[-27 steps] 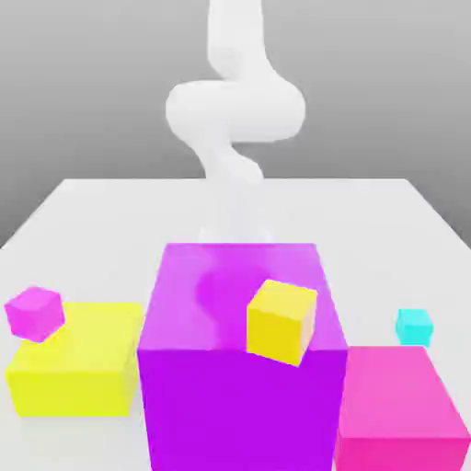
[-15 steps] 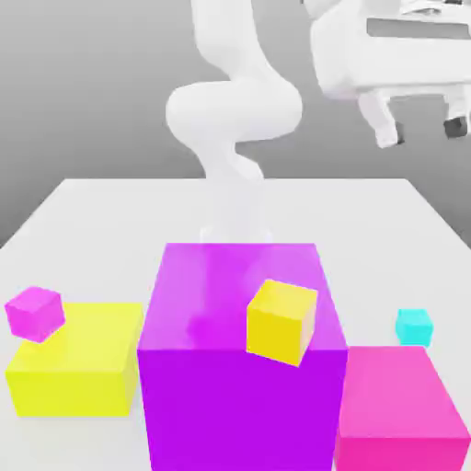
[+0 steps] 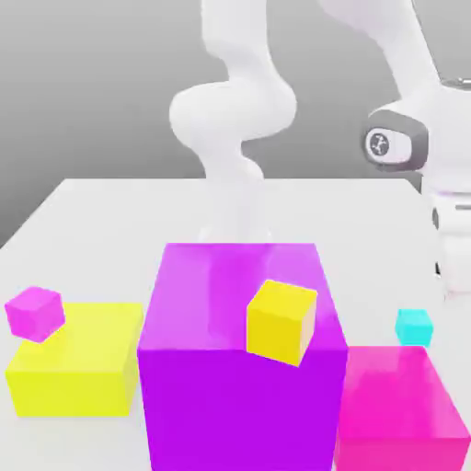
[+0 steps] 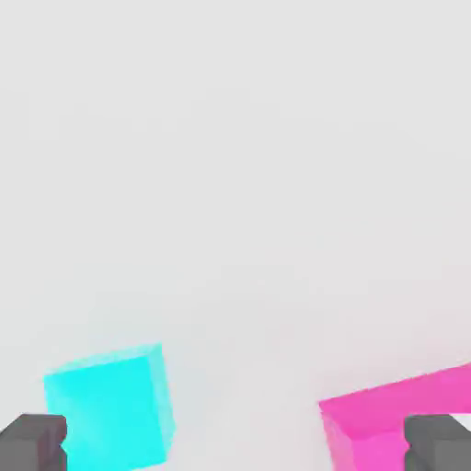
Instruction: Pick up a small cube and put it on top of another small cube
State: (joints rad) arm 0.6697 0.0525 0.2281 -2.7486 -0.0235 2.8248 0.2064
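Now — pincer (image 4: 235, 445) wide apart above the worktop (image 3: 129, 221), nothing gripped! The cyan cube (image 3: 414, 327) sat behind the pink block (image 3: 400, 394) — this looked like the approach, and the next move called for centring over it, then lowering.

White table (image 3: 322, 212) carries cyan cube (image 3: 414, 328), three blocks (image 3: 244, 405)

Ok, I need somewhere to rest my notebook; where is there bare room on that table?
Bare patches: behind the purple block, beside the arm's base on either side. It's crowded in front, where the yellow block, purple block and pink block stand nearly edge to edge.
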